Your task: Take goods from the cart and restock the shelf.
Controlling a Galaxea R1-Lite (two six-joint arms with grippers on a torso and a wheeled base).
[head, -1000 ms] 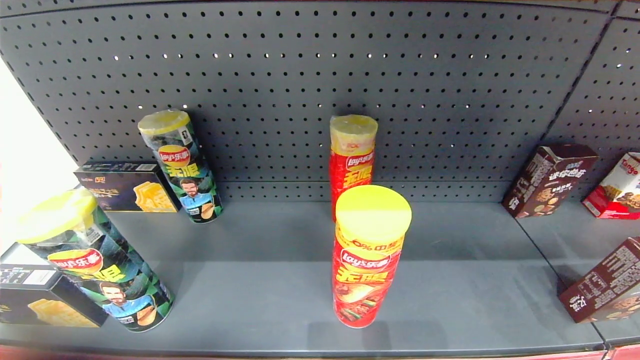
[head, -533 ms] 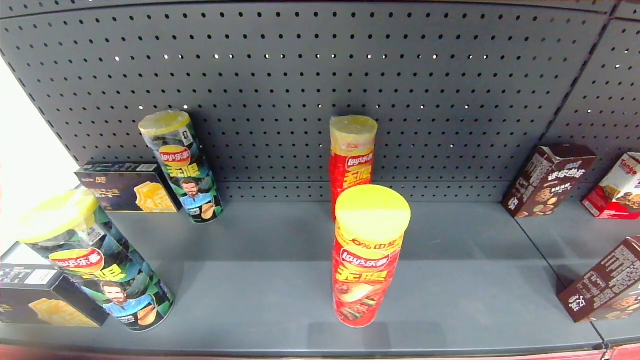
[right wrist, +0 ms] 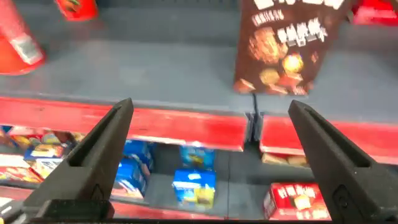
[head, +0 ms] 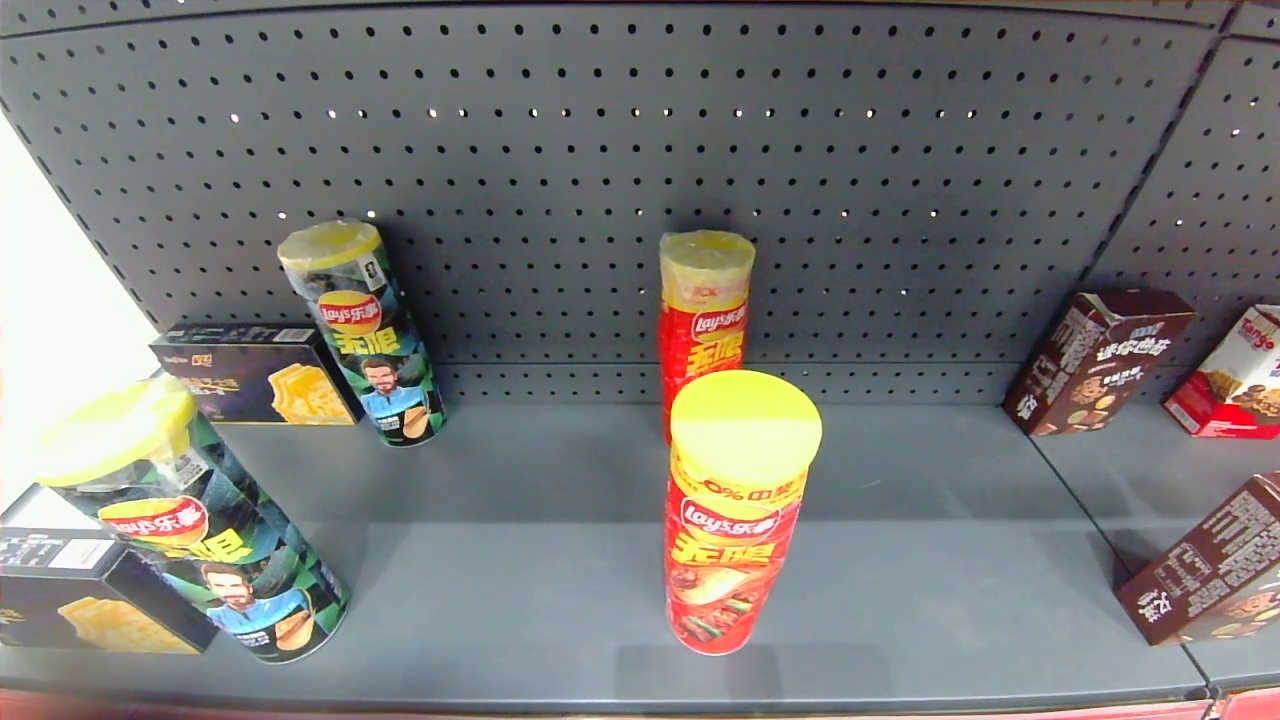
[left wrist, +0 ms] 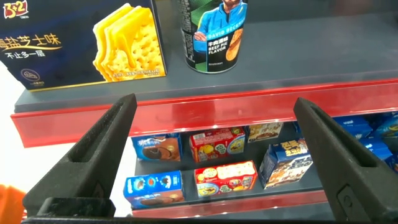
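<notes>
1. the grey shelf (head: 520, 560) has a perforated back panel (head: 640, 150) behind it and a red front lip (left wrist: 211, 115).
2. two red chip cans stand upright near the middle: the front red can (head: 735, 520) by the shelf's front edge, the rear red can (head: 703, 320) right behind it against the back panel.
3. on the robot's left stand two green-and-black chip cans: the rear green can (head: 365, 340) at the back, the front green can (head: 200, 540) at the front corner.
4. a dark cracker box (head: 255, 375) sits just beside the rear green can, and a second cracker box (head: 90, 600) stands beside the front green can.
5. on the right section are a brown cookie box (head: 1095, 360) at the back, a red-and-white box (head: 1235, 375) beside it, and another brown box (head: 1205, 570) near the front.
6. the left claw (left wrist: 214, 102) hangs in front of the red lip, below the second cracker box and front green can; its fingers are wide apart with nothing between them.
7. the right claw (right wrist: 210, 104) is also before the lip, near the front brown box, its fingers spread and empty.
8. a lower shelf holds small snack boxes (left wrist: 217, 177).
</notes>
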